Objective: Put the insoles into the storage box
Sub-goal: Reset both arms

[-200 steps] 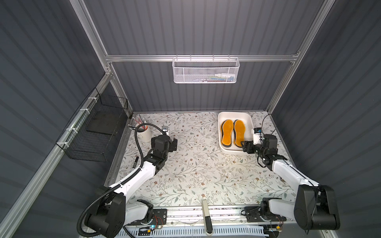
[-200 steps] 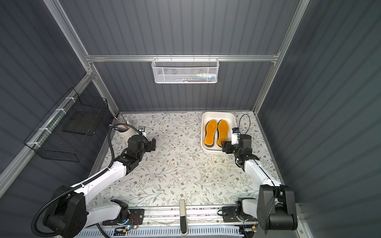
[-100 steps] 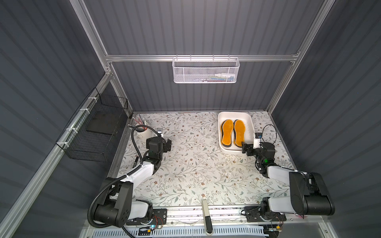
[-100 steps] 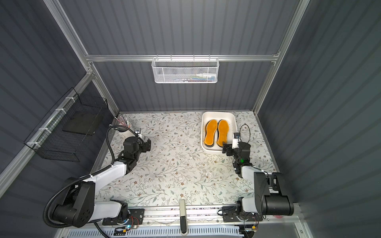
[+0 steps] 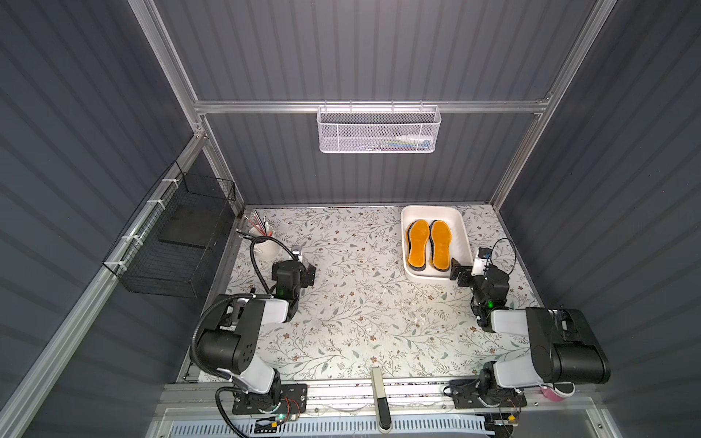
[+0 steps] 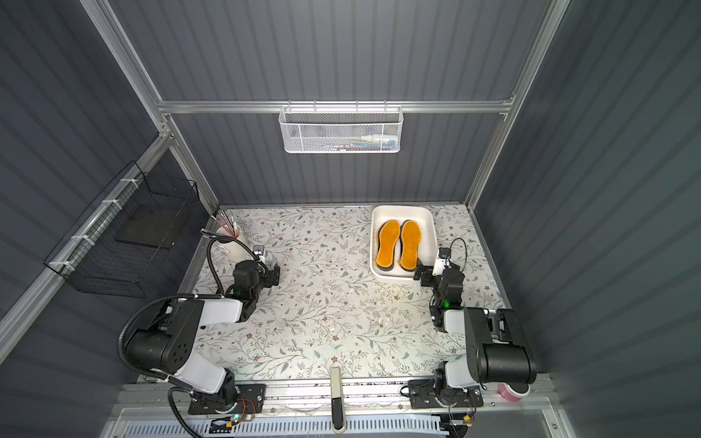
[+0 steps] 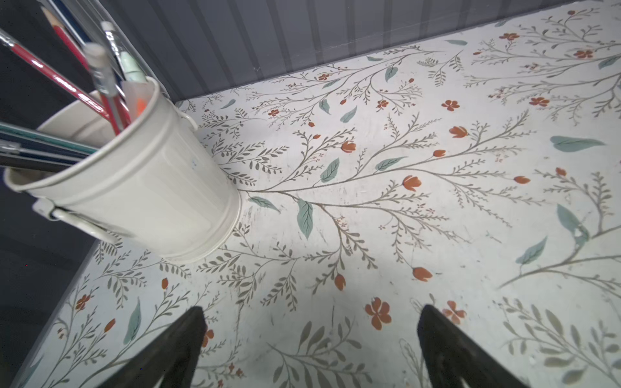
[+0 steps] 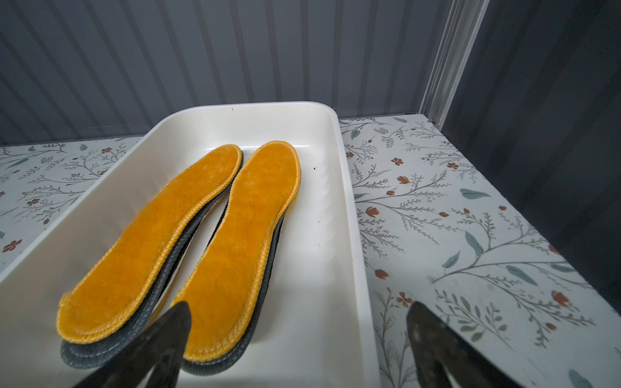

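Because no insole lies loose on the floral table (image 5: pixel 360 311) in both top views, the loading step reads as finished or nearly so.

1. Task items. The insoles (image 5: pixel 428 246) lie inside the storage box (image 5: pixel 466 233), at the upper right of the table. They form two side-by-side stacks, each topped by a fuzzy orange pad, with dark grey and black edges showing beneath. The count per stack cannot be read.
2. End effectors. The right gripper (image 8: pixel 299 312) is spread wide and empty. It sits low at the near end of the box, one finger over the box interior and the other over the table outside the wall. The left gripper (image 7: pixel 312 310) is also spread and empty, low over bare table near the bucket (image 7: pixel 151 188).
3. Next move. Nothing is left to pick up, so the likely requirement is to lift the right gripper clear without nudging the box wall, then park both arms.
4. Other containers. The bucket holds pencils (image 7: pixel 100 77). The mesh basket (image 5: pixel 379 131) at upper centre holds small items too small to identify. The black wire basket (image 5: pixel 178 242) at left holds a flat dark object.
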{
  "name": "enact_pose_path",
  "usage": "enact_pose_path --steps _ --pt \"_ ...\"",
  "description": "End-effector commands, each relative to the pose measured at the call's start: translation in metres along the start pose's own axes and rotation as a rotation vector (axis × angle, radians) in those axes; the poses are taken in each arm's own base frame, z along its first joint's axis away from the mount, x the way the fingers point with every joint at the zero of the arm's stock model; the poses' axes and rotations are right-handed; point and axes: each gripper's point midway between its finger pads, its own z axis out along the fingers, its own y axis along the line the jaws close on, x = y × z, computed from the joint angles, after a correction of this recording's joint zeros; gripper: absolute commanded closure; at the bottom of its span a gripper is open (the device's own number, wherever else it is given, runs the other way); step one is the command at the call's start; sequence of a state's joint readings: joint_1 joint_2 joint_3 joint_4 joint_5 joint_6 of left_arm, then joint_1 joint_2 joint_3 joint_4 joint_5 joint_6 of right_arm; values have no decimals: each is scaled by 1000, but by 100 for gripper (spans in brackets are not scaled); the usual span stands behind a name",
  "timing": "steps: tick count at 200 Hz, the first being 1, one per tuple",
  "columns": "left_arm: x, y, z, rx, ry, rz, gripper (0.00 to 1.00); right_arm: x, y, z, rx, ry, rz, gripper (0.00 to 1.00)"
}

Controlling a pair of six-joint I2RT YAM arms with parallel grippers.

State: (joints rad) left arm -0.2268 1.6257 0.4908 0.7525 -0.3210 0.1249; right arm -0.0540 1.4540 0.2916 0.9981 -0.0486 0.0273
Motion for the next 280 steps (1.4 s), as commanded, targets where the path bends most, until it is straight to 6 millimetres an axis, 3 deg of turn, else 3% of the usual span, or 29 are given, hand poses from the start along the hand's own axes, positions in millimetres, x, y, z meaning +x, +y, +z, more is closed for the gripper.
enact_pose_path --steps 1,22,32,36,43,55,62,280 --pt "-5 10 8 -25 -13 -21 1 -9 -5 2 25 -30 15 1" --pt "0 24 11 -22 -32 -98 1 -9 -5 2 25 -32 15 1" --pt "13 28 16 10 -31 -147 0 -9 -5 2 25 -31 16 1" --pt "8 31 17 7 -64 -157 0 -9 -5 2 24 -31 15 1" --pt "16 29 17 25 -1 -163 0 -9 -5 2 25 -32 16 1" --pt "8 32 18 17 -56 -169 0 -9 -6 2 27 -31 16 1" --pt "15 31 18 25 -6 -167 0 -9 -5 2 26 -32 16 1" --pt "13 34 19 21 -21 -180 0 -8 -1 5 0 -14 8 1"
